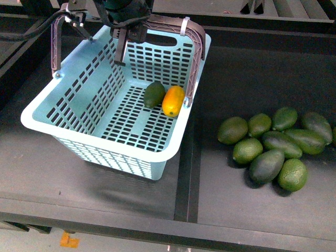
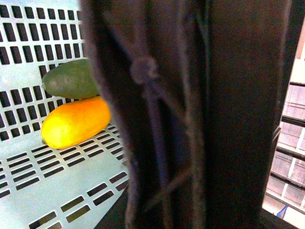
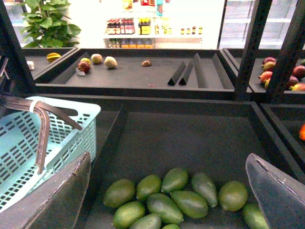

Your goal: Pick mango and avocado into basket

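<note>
Front view showed me mango (image 1: 173, 101) touching avocado (image 1: 154, 94) inside basket (image 1: 47, 125); right wrist view showed right gripper (image 3: 167, 191) fingers spread, left gripper's unclear.

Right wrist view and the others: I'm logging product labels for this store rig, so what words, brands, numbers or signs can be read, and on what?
None can be read.
Shelf of bottles in the far background of the right wrist view: labels are there, but too small and washed out to read.
Basket, mango, avocado beside it, loose avocados: no text or stickers visible.
</note>
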